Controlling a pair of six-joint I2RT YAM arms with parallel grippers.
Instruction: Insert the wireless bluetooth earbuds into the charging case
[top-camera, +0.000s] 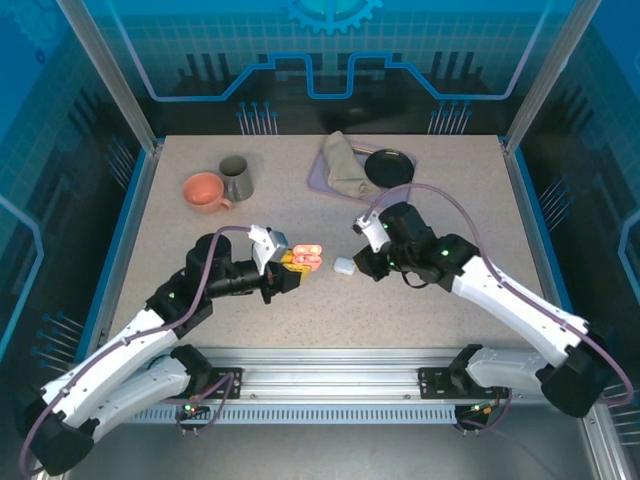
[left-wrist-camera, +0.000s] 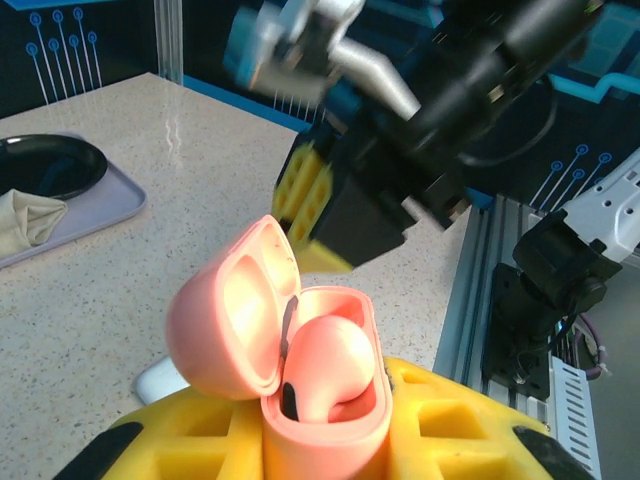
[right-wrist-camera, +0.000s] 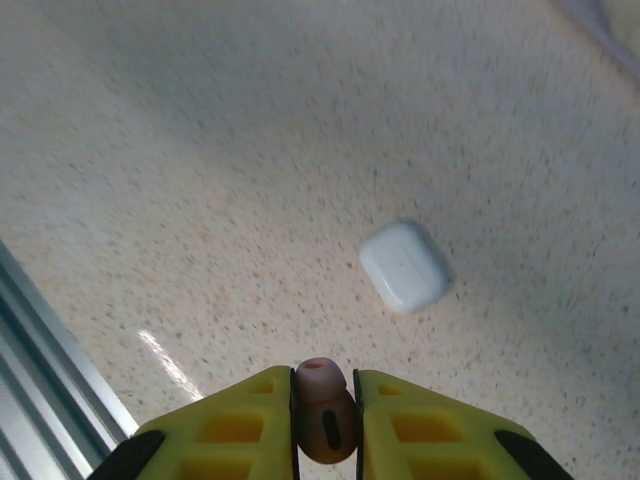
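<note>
My left gripper (top-camera: 291, 263) is shut on an open salmon-pink charging case (top-camera: 309, 259), held high above the table's middle. In the left wrist view the case (left-wrist-camera: 330, 425) sits between my yellow fingers (left-wrist-camera: 455, 425), lid (left-wrist-camera: 225, 315) swung to the left, with one pink earbud (left-wrist-camera: 335, 365) lying in it. My right gripper (top-camera: 366, 264) hovers just right of it and is shut on a second pink earbud (right-wrist-camera: 323, 415), pinched between its yellow fingers (right-wrist-camera: 240, 425). A closed white case (right-wrist-camera: 403, 265) lies on the table below, between the two grippers (top-camera: 344, 266).
An orange cup (top-camera: 205, 191) and a grey mug (top-camera: 236, 177) stand at the back left. A lavender tray (top-camera: 322, 178) at the back centre holds a beige cloth (top-camera: 345, 165) and a black dish (top-camera: 389, 167). The metal rail (top-camera: 330, 375) runs along the near edge.
</note>
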